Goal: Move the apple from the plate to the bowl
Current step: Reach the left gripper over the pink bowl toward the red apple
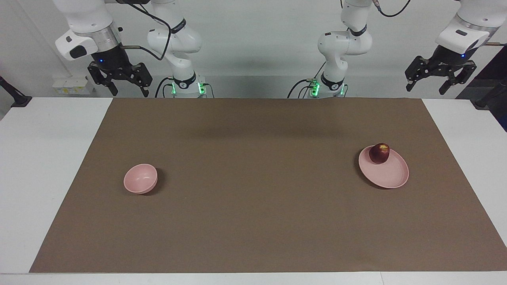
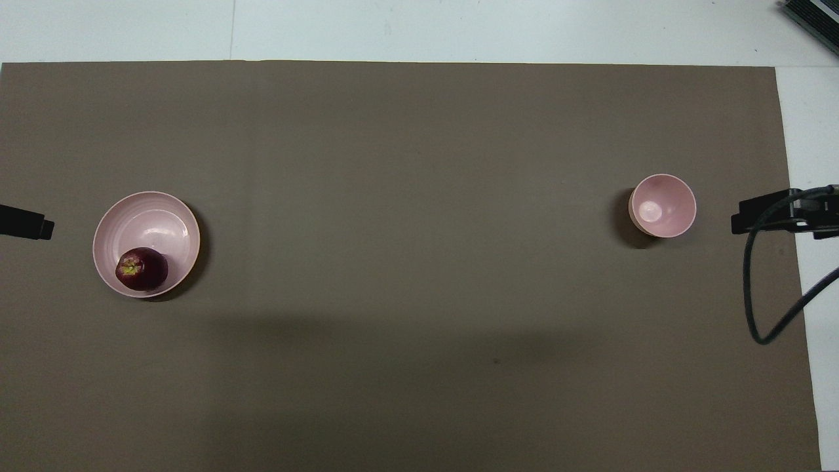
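Here, a white table carries a broad brown mat; toward the left arm's end sits the wide pale pink plate with the dark red apple on it, well apart from the small deep pink bowl; left gripper and right gripper hang raised at the table's robot-side corners, fingers apart, empty

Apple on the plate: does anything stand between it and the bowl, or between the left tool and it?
Nothing visible does. The apple sits on the plate toward the left arm's end; only bare brown mat lies between it and the bowl. The left tool hangs open, raised, with open air between it and the apple.
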### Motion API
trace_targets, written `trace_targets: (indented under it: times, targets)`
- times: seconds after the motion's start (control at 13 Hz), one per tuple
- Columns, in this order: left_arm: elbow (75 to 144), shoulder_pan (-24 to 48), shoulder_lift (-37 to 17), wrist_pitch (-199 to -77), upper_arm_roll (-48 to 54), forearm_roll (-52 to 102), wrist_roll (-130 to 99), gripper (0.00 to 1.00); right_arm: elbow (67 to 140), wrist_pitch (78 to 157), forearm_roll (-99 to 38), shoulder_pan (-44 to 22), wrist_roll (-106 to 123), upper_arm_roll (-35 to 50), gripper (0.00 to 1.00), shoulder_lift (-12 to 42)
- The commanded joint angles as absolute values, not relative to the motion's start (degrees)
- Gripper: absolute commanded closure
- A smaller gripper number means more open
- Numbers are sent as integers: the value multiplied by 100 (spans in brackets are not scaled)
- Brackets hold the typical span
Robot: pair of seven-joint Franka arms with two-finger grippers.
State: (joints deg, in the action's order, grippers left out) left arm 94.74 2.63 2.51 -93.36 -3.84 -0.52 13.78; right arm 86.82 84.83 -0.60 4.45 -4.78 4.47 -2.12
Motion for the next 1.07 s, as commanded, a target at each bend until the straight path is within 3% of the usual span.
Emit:
trace_targets:
  times: [0.0, 0.38, 1.0]
  targets:
    - [10141, 202, 501, -9886, -360, 26, 1397, 0, 8648, 8394, -193, 501, -545, 457, 0, -229]
    - [10678, 202, 492, -10502, -378, 26, 1397, 0, 8648, 8394, -193, 501, -545, 457, 0, -229]
    - [10978, 202, 299, -10977, -378, 97, 1397, 0, 8648, 8394, -193, 501, -545, 466, 0, -229]
